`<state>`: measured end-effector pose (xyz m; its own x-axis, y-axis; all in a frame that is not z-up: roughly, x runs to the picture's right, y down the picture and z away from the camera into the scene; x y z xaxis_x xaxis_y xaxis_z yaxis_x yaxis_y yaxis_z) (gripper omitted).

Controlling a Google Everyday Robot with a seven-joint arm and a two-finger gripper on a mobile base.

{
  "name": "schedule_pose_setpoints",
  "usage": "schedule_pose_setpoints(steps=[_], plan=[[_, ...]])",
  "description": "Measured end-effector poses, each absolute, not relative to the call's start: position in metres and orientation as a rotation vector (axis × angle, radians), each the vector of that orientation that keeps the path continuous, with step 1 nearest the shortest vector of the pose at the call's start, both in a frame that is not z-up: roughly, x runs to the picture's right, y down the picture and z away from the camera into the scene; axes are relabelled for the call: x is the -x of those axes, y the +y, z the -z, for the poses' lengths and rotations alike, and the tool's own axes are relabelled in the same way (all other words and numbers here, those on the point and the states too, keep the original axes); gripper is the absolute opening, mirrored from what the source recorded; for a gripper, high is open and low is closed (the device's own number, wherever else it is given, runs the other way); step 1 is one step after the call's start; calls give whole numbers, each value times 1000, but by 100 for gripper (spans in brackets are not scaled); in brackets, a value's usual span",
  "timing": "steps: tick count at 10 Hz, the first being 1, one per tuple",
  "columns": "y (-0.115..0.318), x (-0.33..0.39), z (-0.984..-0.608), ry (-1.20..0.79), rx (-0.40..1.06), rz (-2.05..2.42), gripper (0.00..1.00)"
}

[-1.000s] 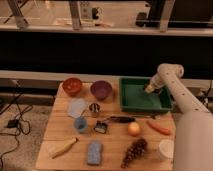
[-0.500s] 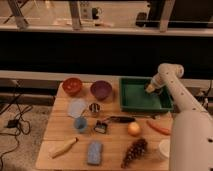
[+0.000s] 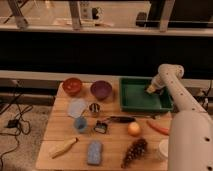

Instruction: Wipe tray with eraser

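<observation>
Eraser [image 3: 150,89]: small block, pale yellowish-tan face showing, just right of the middle of the tray [image 3: 136,96], down against the tray floor well clear of the right rim. Contact with the floor not resolvable.

Tray: dark green, rectangular, raised rim, sits at the back right of the wooden table [image 3: 116,150].

Gripper [image 3: 153,88]: inside the tray just right of its middle, pincer closed narrow around the eraser. White arm [image 3: 176,97] comes in from the right, elbow above the tray's far right corner, and the lower body of the arm covers the table's right edge.

Left of the tray: purple bowl [image 3: 101,89] just beside it, then a red-brown bowl [image 3: 72,85].

Middle row: pale flat disc [image 3: 77,107], small metal cup [image 3: 94,108], blue cup [image 3: 80,123], black-and-silver clip [image 3: 101,126], dark slim utensil [image 3: 121,119] just in front of the tray.

Front right: orange round fruit [image 3: 134,129], carrot [image 3: 158,127], dark grape-like cluster [image 3: 134,150], white cup [image 3: 163,148] partly hidden by the arm.

Front left: yellowish elongated item [image 3: 64,147], blue sponge block [image 3: 94,152].
</observation>
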<state>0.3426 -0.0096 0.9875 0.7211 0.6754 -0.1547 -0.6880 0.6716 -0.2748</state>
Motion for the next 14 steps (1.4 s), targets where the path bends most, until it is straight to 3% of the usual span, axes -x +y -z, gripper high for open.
schedule_pose_setpoints(steps=[14], plan=[[-1, -279, -974, -79, 366, -671, 4]])
